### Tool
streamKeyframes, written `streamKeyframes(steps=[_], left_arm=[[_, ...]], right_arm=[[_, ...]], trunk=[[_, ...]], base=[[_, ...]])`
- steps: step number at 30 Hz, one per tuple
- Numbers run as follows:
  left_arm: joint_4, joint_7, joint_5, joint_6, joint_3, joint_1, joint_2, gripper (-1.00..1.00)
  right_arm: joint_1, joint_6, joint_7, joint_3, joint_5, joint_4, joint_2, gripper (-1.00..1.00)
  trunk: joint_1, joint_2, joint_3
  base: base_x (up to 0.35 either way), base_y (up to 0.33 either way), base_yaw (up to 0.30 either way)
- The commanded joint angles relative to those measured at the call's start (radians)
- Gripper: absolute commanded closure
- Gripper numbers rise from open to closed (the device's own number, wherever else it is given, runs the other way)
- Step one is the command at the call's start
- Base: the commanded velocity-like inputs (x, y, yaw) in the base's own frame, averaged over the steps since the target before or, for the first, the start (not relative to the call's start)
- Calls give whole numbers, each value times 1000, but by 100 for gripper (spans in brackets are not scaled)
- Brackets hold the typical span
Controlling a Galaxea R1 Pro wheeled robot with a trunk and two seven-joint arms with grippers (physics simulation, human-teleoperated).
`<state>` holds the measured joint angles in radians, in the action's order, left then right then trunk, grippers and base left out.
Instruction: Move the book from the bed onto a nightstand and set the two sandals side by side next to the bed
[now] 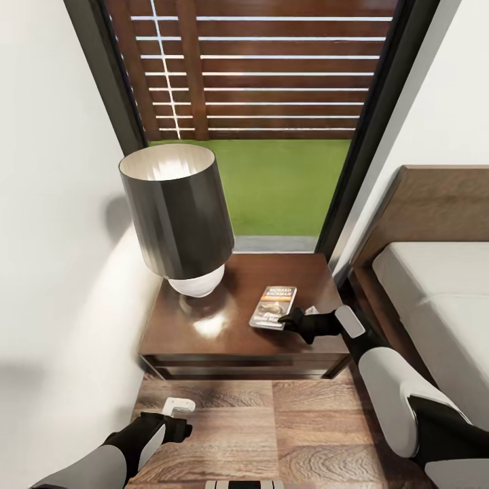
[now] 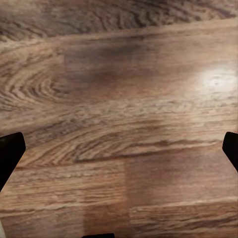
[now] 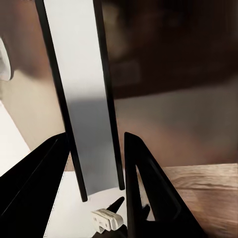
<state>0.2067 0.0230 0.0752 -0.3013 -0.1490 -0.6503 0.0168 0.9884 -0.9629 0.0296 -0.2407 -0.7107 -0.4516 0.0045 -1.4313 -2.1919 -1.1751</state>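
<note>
The book [image 1: 274, 307], dark-covered with white lettering and an orange band, lies flat on the glossy dark brown nightstand [image 1: 204, 333], right of centre. My right gripper [image 1: 288, 319] reaches in from the bed side and is shut on the book's near right corner. The right wrist view shows the book [image 3: 84, 89] edge-on, a pale strip between the two black fingers [image 3: 148, 188]. My left gripper [image 1: 180, 418] hangs open and holds nothing, low over the wood floor [image 2: 119, 99] in front of the nightstand. The bed [image 1: 435, 292] with its grey mattress is at the right. The sandals are out of view.
A table lamp [image 1: 178, 217] with a dark shade and white base takes up the nightstand's left half. A tall dark-framed window [image 1: 272, 102] stands behind it, and a white wall [image 1: 47, 238] runs along the left. Plank floor [image 1: 292, 435] lies between me and the nightstand.
</note>
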Motion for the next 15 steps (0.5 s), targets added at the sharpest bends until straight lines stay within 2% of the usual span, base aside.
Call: streamKeyframes(steps=[1,4,7,15], left_arm=[[2,0,8,-6,-8,0,-1,-100],[2,0,8,-6,-8,0,-1,-100],[2,0,8,-6,-8,0,-1,-100],[2,0,8,-6,-8,0,-1,-100]], right_arm=[[0,-5,2,-4,81,1,0,100],[4,-4,-8,-10,80,7,0,100],[6,-4,-12,-14,80,10,0,100],[7,-4,-14,-15,80,11,0,100]], trunk=[[0,0,-1],[0,0,-1],[-12,-21,-10],[-12,-21,-10]], base=[[0,0,0],[0,0,0],[0,0,0],[0,0,0]])
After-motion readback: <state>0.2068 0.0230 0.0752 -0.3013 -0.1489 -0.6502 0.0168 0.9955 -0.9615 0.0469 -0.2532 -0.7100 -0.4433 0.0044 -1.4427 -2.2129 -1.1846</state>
